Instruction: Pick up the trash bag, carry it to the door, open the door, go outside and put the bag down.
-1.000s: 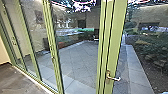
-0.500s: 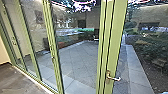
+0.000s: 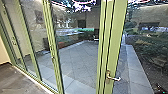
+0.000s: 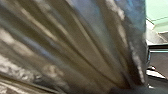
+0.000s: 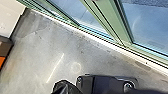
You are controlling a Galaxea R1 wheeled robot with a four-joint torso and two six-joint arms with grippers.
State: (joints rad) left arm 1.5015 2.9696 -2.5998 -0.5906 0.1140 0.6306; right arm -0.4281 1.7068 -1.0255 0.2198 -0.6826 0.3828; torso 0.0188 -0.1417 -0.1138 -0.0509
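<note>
Left wrist view: shiny, translucent trash bag (image 4: pixel 75 42) creased into fanning pleats; I cannot tell either grip.

No lettering, label, brand, number or sign can be read on anything here.

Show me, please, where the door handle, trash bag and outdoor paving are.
Door handle (image 3: pixel 115 79), head view: on its lever.
Trash bag (image 4: pixel 80 47), left wrist view: on its creased plastic.
Outdoor paving (image 3: pixel 77 60), head view: on slabs behind the glass.
</note>
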